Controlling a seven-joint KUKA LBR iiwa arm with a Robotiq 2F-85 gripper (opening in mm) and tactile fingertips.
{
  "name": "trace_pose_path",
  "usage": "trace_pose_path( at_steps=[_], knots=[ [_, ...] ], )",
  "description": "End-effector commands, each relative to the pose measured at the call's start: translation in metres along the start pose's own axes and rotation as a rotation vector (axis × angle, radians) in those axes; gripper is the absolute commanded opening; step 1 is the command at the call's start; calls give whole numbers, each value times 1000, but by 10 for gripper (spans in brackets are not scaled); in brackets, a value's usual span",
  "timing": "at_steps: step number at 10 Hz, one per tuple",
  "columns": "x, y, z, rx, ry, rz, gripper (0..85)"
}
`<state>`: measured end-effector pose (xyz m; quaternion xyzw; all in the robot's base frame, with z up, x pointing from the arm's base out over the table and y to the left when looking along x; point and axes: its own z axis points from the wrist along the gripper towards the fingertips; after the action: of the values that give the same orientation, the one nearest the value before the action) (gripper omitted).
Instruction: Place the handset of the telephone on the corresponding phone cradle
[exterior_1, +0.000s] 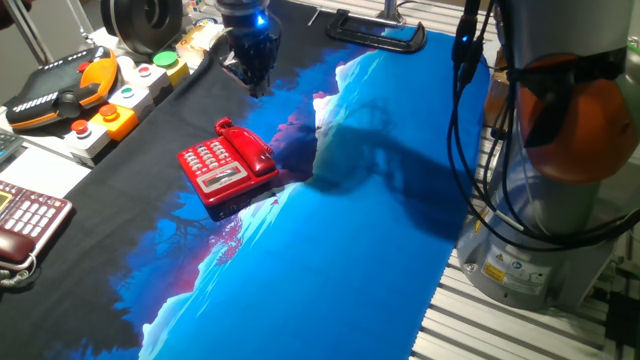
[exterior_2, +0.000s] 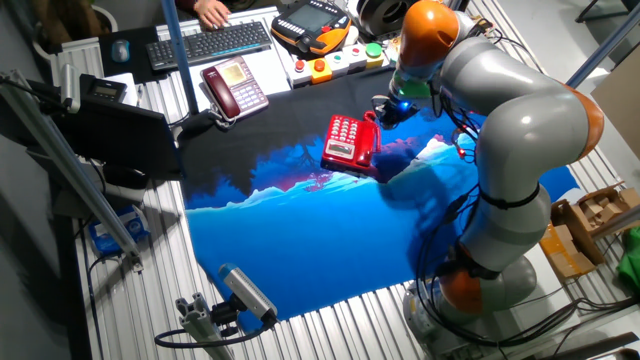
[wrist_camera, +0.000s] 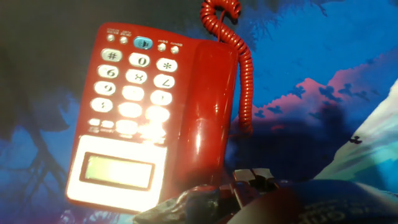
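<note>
The bright red telephone (exterior_1: 212, 170) stands on the blue and black cloth, and also shows in the other fixed view (exterior_2: 345, 142) and the hand view (wrist_camera: 127, 106). The red handset (wrist_camera: 208, 115) lies along the phone cradle on the base's side, also seen in one fixed view (exterior_1: 252, 150). Its coiled cord (wrist_camera: 241, 68) trails off the far end. My gripper (exterior_1: 258, 82) hangs above and behind the phone, apart from it and empty. Its dark fingertips (wrist_camera: 252, 178) show at the bottom of the hand view, shut together.
A dark maroon phone (exterior_1: 25, 215) sits at the left table edge. An orange teach pendant (exterior_1: 60, 90) and a button box (exterior_1: 120, 105) are at the back left. A keyboard (exterior_2: 210, 45) lies behind. The arm's base (exterior_1: 560, 160) stands at the right.
</note>
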<state>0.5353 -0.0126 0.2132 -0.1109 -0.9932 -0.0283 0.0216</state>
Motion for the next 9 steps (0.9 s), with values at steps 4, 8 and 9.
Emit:
trace_pose_path(
  at_steps=[4, 8, 9],
  knots=[
    [0, 3, -2, -2, 0, -11, 7],
    [0, 3, -2, 0, -1, -16, 7],
    [0, 3, -2, 1, -2, -15, 7]
  ],
)
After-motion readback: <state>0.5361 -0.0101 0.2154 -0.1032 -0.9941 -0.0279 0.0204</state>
